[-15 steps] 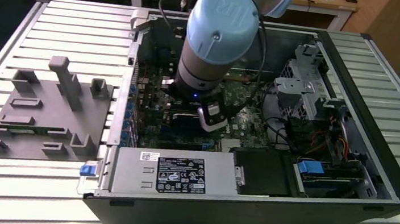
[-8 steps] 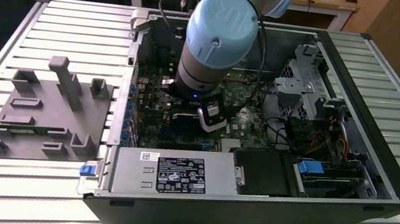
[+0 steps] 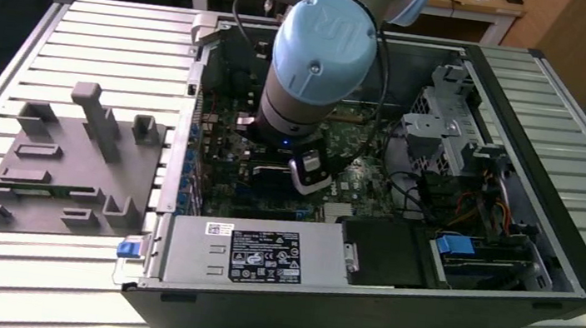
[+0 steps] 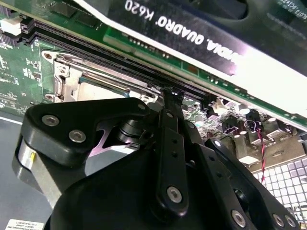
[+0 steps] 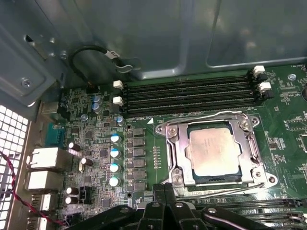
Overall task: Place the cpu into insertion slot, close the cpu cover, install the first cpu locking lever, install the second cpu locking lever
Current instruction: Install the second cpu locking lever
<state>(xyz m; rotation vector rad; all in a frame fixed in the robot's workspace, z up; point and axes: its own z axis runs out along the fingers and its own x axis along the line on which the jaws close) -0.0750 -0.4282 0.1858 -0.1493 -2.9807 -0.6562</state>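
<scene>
Slatted metal table (image 3: 84,38), open computer case (image 3: 551,246) — cpu (image 5: 213,152) under cpu cover (image 5: 175,146), jaws shut and empty

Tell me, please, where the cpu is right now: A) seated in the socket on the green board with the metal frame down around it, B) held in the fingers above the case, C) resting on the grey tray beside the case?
A: in the first wrist view the cpu sits in the socket with the cover down around its edges.
</scene>
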